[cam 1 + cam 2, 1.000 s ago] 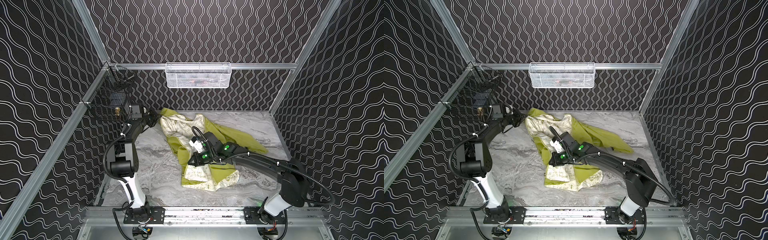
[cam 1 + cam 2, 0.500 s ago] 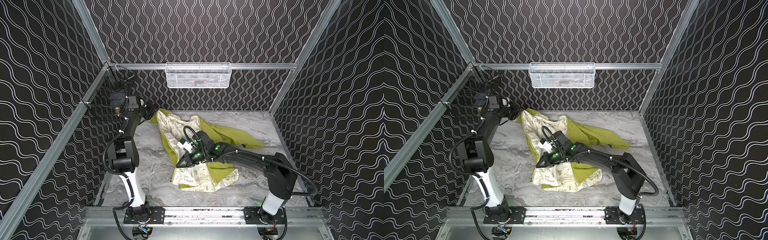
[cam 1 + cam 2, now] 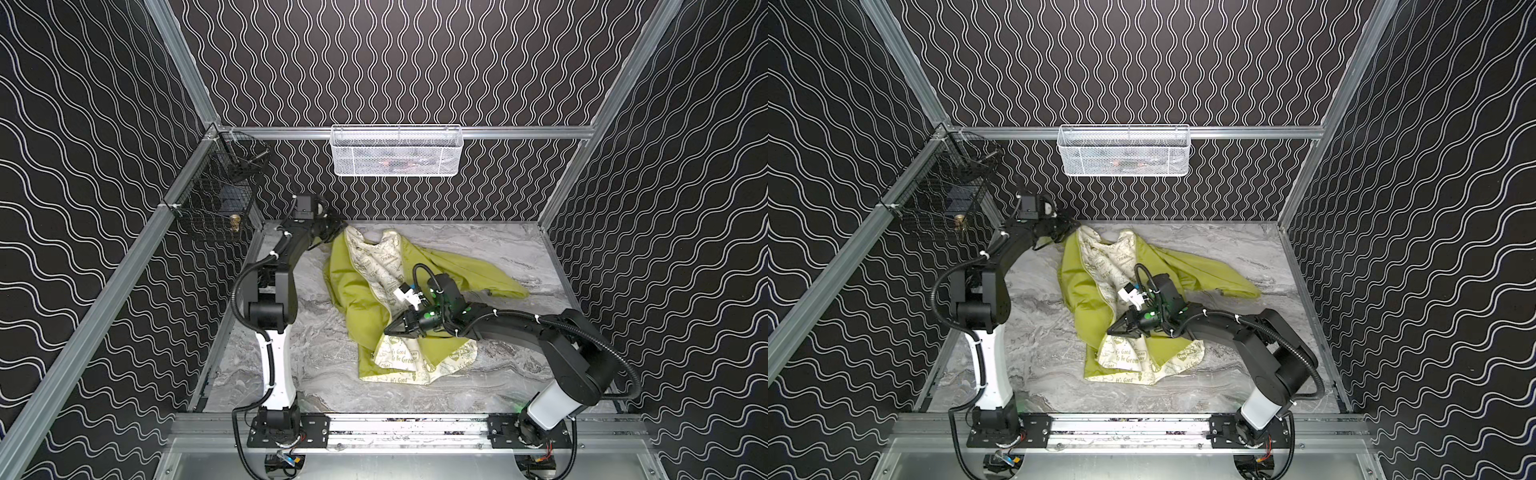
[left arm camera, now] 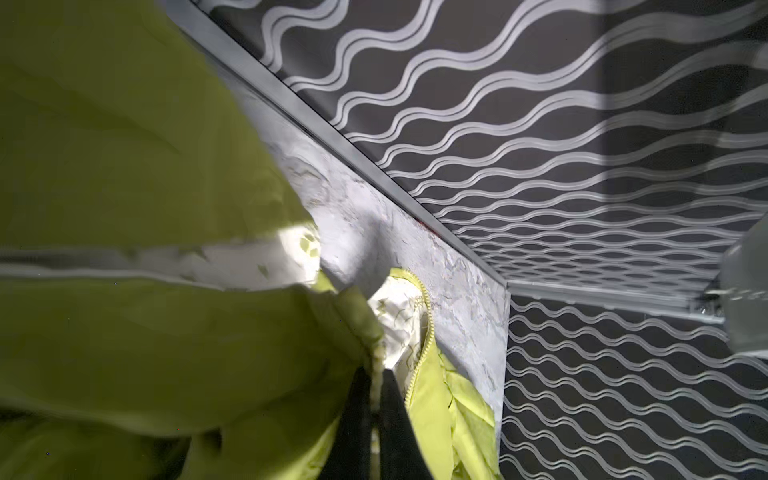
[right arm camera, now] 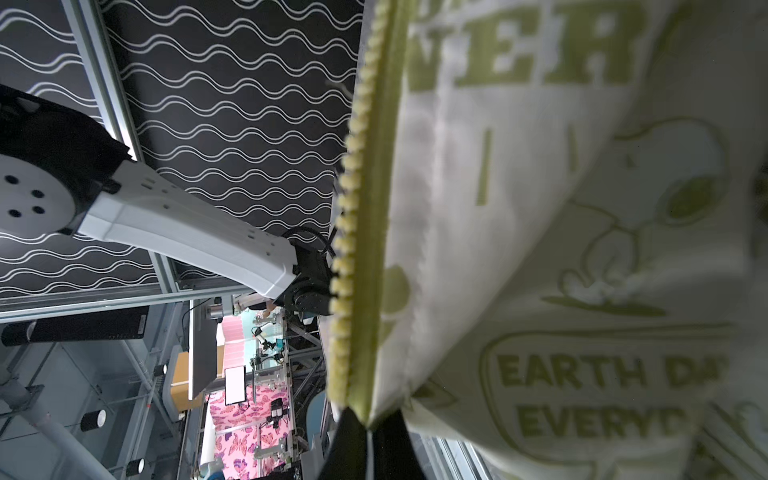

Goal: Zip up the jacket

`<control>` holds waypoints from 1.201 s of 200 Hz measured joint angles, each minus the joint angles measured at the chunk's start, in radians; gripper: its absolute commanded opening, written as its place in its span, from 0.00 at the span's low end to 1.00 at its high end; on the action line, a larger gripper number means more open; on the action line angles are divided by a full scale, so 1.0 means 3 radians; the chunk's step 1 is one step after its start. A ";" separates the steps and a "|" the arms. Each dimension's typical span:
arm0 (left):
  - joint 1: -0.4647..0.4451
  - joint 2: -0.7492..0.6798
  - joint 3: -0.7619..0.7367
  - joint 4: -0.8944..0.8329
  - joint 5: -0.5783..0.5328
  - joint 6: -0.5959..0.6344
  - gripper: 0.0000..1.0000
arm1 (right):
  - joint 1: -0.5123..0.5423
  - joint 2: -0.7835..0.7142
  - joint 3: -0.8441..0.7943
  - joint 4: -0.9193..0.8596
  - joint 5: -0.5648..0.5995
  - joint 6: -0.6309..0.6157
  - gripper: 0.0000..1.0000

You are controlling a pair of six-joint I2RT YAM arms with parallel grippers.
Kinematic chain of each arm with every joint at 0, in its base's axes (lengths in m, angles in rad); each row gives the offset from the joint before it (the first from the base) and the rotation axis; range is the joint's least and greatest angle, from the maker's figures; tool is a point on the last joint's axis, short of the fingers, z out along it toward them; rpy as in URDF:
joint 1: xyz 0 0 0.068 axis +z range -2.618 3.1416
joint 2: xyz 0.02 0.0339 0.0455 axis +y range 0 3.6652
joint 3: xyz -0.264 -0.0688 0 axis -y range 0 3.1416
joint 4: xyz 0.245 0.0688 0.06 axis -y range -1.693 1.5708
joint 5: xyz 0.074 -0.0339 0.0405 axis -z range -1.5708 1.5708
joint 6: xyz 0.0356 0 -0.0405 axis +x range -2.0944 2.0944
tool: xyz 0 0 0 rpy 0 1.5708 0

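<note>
**Jacket carried back to the right, both pairs of fingers clamped on its open edge**

The thin lime-green hooded jacket (image 3: 357, 291) (image 3: 1088, 291) with cream cartoon-printed lining lies open on the grey marble-patterned table (image 3: 316, 353) (image 3: 1042, 332). It runs from the far left toward the near middle, with one sleeve thrown out to the right.

The left fingers (image 3: 336, 227) (image 4: 392, 419) are clenched on the jacket's far end, close to the back wall. In the left wrist view the cloth edge is pinched between the two dark tips, and the pale toothed zipper (image 4: 426, 332) curves just beside them.

The right fingers (image 3: 397, 328) (image 5: 349, 449) are clenched on the front edge near the jacket's middle. In the right wrist view they pinch the zipper tape and the printed lining, and the zipper's teeth run away from the tips, unjoined.

Compared with half a second ago, both pairs of fingers have shifted right and taken the jacket with them. Less bare table now shows between the left arm and the green cloth. The right arm's elbow has swung back out to the right. The near hem lies about where it lay a second ago.
</note>
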 measured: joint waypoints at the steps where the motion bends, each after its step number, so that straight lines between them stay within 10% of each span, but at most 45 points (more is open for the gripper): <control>1: -0.0006 0.0006 0.0004 0.0006 0.0000 -0.0005 0.00 | -0.0010 -0.0005 -0.0009 0.0004 -0.0001 0.0000 0.01; 54: -0.0343 0.0448 0.0080 0.0587 0.0013 -0.0376 0.01 | -0.0443 -0.0086 -0.0290 0.0060 -0.0100 -0.0067 0.02; 106: -0.0450 0.0768 0.0191 0.1122 0.0038 -0.0783 0.44 | -0.0732 -0.0219 -0.0421 -0.0350 -0.0041 -0.0412 0.06; 145: -0.0488 0.0806 0.0287 0.1306 0.0128 -0.0810 0.53 | -0.0801 -0.0275 -0.0512 -0.0661 0.0084 -0.0610 0.28; 190: -0.0495 0.0303 -0.0062 0.1114 0.0198 -0.0589 0.58 | -0.0801 -0.0336 -0.0465 -0.0977 0.0285 -0.0738 0.60; 240: -0.0511 -0.0767 -0.0958 0.0525 0.0023 0.0019 0.59 | -0.0804 -0.0579 -0.0183 -0.1467 0.0683 -0.0877 0.62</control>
